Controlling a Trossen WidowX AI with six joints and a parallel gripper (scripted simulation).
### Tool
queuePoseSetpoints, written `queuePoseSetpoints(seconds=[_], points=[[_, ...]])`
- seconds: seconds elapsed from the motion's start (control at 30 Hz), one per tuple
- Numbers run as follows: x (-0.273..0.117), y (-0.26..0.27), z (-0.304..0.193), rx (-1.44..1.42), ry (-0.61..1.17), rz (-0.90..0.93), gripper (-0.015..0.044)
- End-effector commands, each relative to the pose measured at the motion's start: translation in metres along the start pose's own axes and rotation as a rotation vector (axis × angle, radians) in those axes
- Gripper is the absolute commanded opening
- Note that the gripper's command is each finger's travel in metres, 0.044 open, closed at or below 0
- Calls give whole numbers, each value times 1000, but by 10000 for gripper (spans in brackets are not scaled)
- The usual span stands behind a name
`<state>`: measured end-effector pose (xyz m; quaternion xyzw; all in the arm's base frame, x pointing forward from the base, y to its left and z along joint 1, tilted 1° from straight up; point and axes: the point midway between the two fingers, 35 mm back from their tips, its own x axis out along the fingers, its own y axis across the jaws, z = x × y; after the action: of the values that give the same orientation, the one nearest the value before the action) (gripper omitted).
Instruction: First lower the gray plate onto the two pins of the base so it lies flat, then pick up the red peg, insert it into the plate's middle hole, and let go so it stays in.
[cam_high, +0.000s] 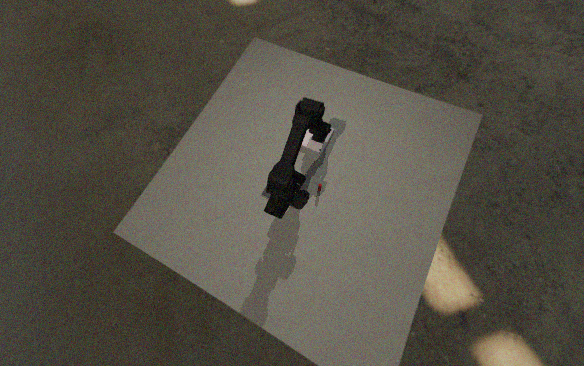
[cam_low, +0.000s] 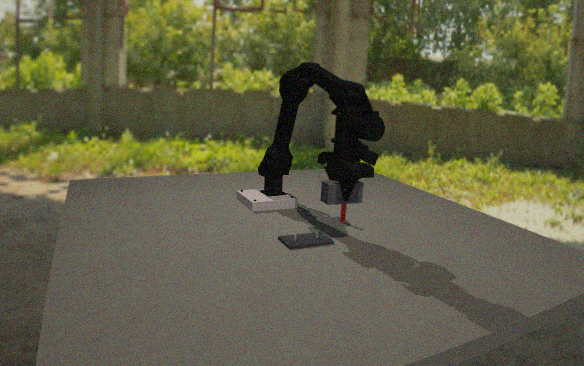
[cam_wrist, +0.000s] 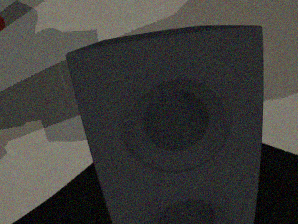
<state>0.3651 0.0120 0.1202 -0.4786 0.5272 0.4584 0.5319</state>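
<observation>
My gripper (cam_low: 348, 192) is shut on the gray plate (cam_low: 329, 193) (cam_wrist: 110, 95) and holds it above the table. The plate fills much of the wrist view, with one round hole in full view and part of another at the bottom edge. The dark base (cam_low: 306, 242) lies on the table, lower than the plate and to its left in the exterior view, with its two pins pointing up. The arm hides most of the base in the top view. The red peg (cam_high: 319, 187) (cam_low: 343, 213) stands upright; the plate hides its top in the exterior view. The peg's edge shows in the wrist view (cam_wrist: 2, 23).
The arm stands on a pale mounting block (cam_high: 313, 142) (cam_low: 260, 201) at the back of the gray table (cam_high: 380, 210) (cam_low: 165, 290). The arm's long shadow crosses the table. The red peg stands close to the gripper's side in the top view.
</observation>
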Motion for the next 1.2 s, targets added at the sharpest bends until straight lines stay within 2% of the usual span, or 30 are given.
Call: queuePoseSetpoints(seconds=[0.0,0.87,1.17], points=[[6,0,-10,-9,3,-1,0],[47,7,-85,-56,11,1,0],[48,7,-86,-57,12,1,0]])
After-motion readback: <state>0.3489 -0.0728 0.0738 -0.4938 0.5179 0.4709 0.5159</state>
